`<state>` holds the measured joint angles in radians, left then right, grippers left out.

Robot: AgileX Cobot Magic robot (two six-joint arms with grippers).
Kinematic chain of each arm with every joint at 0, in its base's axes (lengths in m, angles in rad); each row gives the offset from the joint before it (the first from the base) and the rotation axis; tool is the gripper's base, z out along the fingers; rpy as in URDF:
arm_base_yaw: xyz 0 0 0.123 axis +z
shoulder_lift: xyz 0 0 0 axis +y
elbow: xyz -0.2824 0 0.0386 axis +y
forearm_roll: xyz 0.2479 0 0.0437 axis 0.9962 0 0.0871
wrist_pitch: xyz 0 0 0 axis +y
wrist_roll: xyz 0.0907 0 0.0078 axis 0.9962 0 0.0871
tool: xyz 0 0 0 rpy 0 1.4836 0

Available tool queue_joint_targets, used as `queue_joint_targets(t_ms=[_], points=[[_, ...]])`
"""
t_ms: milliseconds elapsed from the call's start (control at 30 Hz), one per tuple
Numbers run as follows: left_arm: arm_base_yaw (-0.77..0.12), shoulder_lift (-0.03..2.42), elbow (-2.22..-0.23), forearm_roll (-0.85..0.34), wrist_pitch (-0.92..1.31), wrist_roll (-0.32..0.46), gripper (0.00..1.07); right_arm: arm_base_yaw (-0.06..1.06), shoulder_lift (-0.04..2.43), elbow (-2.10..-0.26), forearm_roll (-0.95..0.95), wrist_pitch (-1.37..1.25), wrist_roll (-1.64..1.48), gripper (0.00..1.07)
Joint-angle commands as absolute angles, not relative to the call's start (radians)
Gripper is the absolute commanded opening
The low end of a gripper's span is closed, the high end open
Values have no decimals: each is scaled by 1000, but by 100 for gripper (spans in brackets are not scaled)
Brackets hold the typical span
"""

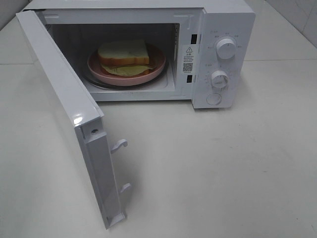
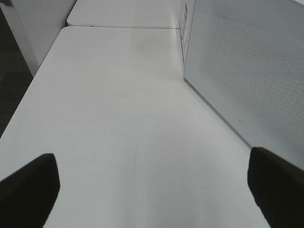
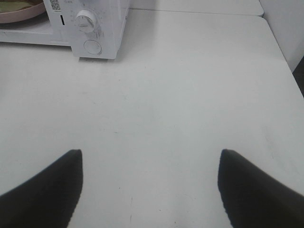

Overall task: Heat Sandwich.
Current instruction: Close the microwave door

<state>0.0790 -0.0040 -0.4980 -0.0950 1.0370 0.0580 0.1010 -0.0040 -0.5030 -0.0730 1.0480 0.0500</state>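
The sandwich (image 1: 124, 56), white bread with tan crust and pale yellow-green filling, lies on a round pink plate (image 1: 157, 66) inside the white microwave (image 1: 225, 20). The microwave door (image 1: 64, 94) stands swung wide open toward the front left. Neither gripper shows in the exterior high view. My left gripper (image 2: 152, 190) is open over the bare table, with the outer face of the door (image 2: 247, 61) beside it. My right gripper (image 3: 149, 187) is open over the table, well short of the microwave's control panel (image 3: 88, 28); a sliver of the plate (image 3: 19, 14) shows at that view's corner.
Two round knobs (image 1: 226, 48) (image 1: 219, 78) and a round button (image 1: 214, 98) sit on the microwave's right panel. Door latch hooks (image 1: 120, 145) stick out from the door's edge. The white table (image 1: 223, 173) stretches in front. A wall panel (image 3: 285, 23) borders the table.
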Motion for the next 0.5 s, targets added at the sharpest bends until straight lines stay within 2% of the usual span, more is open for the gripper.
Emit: queue_joint_targets(t_ms=[33, 500], points=[[78, -27, -496, -95, 1036, 58, 103, 96, -29, -504, -82, 1040, 58, 76], [76, 19, -531, -98, 983, 32, 101, 96, -29, -504, -82, 1040, 58, 76]])
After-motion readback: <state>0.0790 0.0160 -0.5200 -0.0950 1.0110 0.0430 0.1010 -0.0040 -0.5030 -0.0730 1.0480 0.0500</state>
